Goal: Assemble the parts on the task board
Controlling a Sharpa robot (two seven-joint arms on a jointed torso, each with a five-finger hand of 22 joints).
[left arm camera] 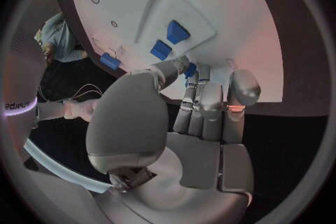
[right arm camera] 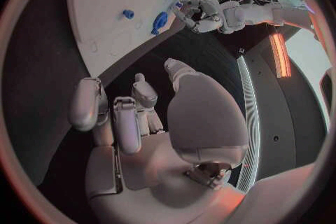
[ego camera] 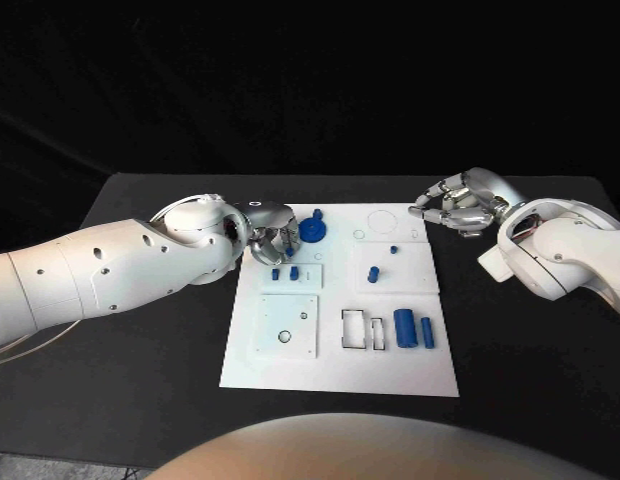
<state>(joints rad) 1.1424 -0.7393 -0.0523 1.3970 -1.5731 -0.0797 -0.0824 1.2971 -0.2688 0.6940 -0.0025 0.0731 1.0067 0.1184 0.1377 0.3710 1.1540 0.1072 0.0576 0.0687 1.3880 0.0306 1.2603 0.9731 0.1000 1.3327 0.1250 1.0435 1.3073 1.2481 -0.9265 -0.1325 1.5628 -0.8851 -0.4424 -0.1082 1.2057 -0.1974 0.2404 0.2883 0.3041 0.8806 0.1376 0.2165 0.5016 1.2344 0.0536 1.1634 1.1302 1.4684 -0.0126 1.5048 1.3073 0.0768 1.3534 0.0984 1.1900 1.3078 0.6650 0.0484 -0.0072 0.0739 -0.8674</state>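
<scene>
Fingers of the left hand [ego camera: 264, 240] curl beside a blue part [ego camera: 310, 228] at the task board's [ego camera: 397, 372] far-left corner, grip unclear, likely seating it, while the right hand [ego camera: 457, 207] hovers empty, fingers loosely apart.

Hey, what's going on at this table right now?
A two-armed robot is working over a white task board with small blue parts on a black table. Its left hand is at the board's far left corner, fingers curled right beside a round blue part; whether it grips it is unclear. The right hand hangs just off the board's far right corner, holding nothing. Other blue pieces lie untouched.
</scene>
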